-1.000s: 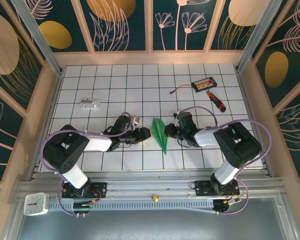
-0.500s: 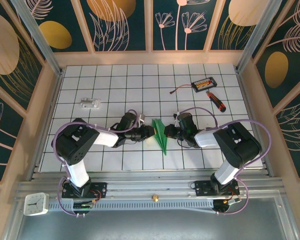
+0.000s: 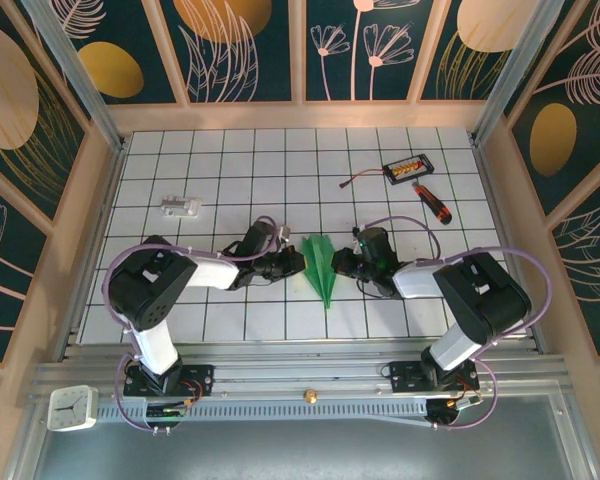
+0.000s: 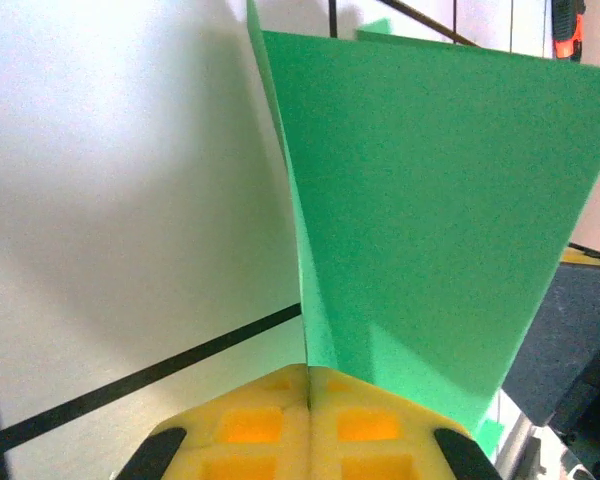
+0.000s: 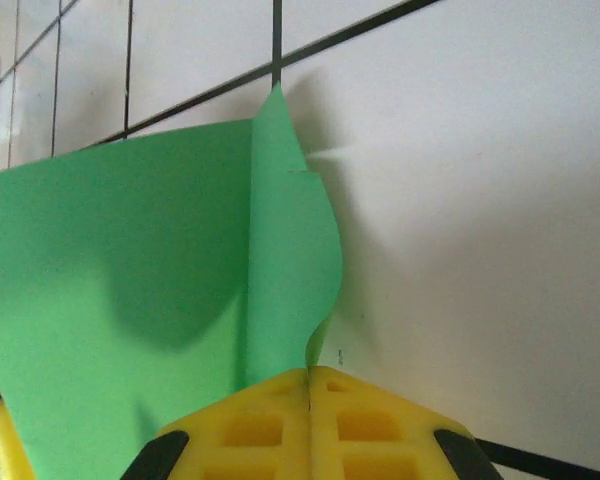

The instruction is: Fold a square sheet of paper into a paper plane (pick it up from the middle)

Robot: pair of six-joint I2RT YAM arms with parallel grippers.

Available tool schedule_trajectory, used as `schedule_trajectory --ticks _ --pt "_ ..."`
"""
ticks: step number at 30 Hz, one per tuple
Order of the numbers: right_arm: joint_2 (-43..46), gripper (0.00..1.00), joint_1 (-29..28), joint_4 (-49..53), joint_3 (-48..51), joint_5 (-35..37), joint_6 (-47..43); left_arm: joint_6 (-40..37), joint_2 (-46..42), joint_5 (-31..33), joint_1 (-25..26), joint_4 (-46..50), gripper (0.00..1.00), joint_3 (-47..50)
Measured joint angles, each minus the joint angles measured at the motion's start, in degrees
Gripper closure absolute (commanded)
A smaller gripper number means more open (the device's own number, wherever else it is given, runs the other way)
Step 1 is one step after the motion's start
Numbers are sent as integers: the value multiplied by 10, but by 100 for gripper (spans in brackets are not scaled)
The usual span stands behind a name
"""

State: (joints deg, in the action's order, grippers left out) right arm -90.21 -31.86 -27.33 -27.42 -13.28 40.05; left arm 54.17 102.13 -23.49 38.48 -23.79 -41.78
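Our left hand (image 3: 299,262) has just closed, pinching the paper plane (image 3: 321,270) along its left wing; our right hand (image 3: 338,262) stays clamped on the opposite wing; the plane sits mid-worktop (image 3: 280,170) between them, likely ready for spreading or lifting.

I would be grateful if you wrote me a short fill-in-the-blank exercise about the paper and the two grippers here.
The folded paper is ___ in colour. The left gripper and the right gripper are both ___ on the paper. The utility knife lies nearer the ___ gripper. Missing words: green; shut; right.
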Motion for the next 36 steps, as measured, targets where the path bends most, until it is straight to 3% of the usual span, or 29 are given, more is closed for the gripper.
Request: schedule_trajectory --ticks 8,18,36 --pt "11 95 -15 -29 22 51 61 -16 -15 20 -9 49 100 -14" --pt "-17 91 -54 -59 25 101 113 -9 -7 18 -10 45 100 -14" --pt "-14 73 -56 -76 25 103 115 -6 -10 26 -11 46 64 0"
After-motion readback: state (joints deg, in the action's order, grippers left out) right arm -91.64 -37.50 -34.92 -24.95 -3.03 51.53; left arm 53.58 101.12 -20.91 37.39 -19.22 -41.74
